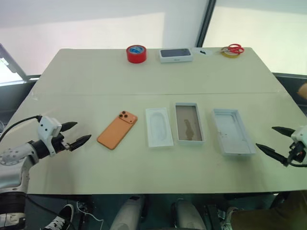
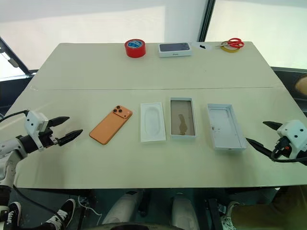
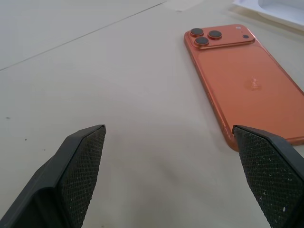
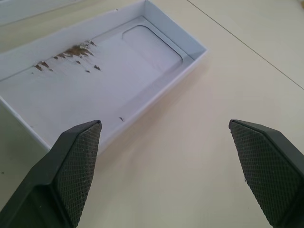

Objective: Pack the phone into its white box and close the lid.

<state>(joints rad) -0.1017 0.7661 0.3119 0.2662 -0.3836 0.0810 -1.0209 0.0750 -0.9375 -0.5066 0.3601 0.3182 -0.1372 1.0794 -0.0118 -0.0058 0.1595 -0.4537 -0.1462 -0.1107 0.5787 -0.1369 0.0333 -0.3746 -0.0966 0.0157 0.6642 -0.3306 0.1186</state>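
The pale desk (image 1: 144, 76) is carrying a row of four things across its near half, all lying flat and apart from one another. The lid (image 1: 233, 131), the longest tray, is sitting at the right end of the row with its open side up and its long axis running near to far, the near end slanting slightly right; inside it is pale, with a few brown flecks and nothing in it. Left of it, the white box (image 1: 189, 123) is lying open side up, long axis near to far, its brownish-grey floor bare. Next left, the white moulded insert (image 1: 159, 127) is lying parallel to it, its rounded recess holding nothing. The phone (image 1: 117, 130) is lying at the left end, back up, its long axis running diagonally, with the camera block at the far right end.

At the far edge, a red tape roll (image 1: 136, 53), a closed white box with a dark picture on top (image 1: 175, 55) and red-handled scissors (image 1: 232, 50) are lying.

The left end effector (image 1: 74, 134) is hovering left of the phone, fingers spread wide and pinching nothing. The right end effector (image 1: 273, 141) is hovering right of the lid, likewise spread wide and empty.
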